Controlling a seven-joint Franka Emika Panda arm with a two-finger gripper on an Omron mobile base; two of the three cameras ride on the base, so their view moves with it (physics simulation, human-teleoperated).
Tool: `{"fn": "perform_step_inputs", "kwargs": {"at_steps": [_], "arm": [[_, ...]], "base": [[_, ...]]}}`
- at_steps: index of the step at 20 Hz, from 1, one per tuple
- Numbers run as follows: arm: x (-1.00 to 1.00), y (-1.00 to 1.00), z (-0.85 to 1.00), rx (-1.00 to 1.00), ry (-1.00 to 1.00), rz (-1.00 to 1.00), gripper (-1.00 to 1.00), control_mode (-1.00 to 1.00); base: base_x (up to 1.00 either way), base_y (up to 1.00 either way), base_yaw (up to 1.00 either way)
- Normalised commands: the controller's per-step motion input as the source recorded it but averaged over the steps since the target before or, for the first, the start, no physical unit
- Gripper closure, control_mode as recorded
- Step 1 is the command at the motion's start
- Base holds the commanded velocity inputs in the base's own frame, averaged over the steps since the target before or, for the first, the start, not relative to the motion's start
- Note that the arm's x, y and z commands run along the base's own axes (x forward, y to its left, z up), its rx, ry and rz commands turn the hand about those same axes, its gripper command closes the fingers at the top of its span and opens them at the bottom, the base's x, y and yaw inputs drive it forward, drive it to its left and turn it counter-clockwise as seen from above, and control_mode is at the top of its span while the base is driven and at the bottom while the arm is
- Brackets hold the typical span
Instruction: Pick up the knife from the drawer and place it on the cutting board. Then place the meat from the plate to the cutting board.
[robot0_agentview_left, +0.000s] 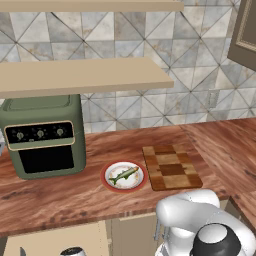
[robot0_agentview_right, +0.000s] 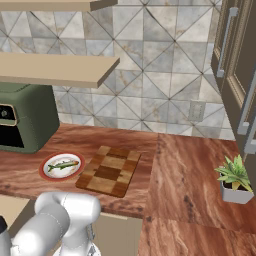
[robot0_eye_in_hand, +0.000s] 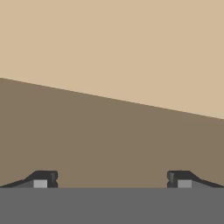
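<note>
The greenish-yellow meat lies on the round red-rimmed plate on the wooden counter. Just right of the plate sits the checkered cutting board, bare. Both also show in the right base view: the plate and the cutting board. The light tan drawer sits below the counter's front edge at the lower left. My arm bends down in front of the counter. My gripper is open, fingertips wide apart, nothing between them, facing plain tan wood close up. The knife's tip is in view in the drawer.
A green countertop oven stands left of the plate under a tan shelf. A small potted plant sits on the right leg of the counter, beside a tall dark cabinet.
</note>
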Motion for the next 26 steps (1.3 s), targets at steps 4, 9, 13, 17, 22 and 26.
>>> {"fn": "perform_step_inputs", "kwargs": {"at_steps": [4, 9, 13, 17, 22, 26], "arm": [[-0.04, 0.0, 0.75, 0.0, 0.0, 0.0, -1.0, -1.0], [0.19, 0.02, 0.79, 0.0, -0.02, 0.0, -1.0, -1.0], [0.39, 0.03, 0.37, 0.0, -0.04, 0.0, -1.0, -1.0], [0.54, 0.01, 0.06, 0.0, -0.07, 0.0, -1.0, -1.0], [0.63, 0.0, 0.0, 0.02, -0.04, 0.0, -1.0, -1.0], [0.45, 0.09, 0.0, 0.0, -0.02, 0.0, -1.0, -1.0]], "base": [[0.0, 0.0, 0.0], [0.0, 0.0, 0.0], [0.0, 0.0, 0.0], [0.0, 0.0, 0.0], [0.0, 0.0, 0.0], [0.0, 0.0, 0.0]]}}
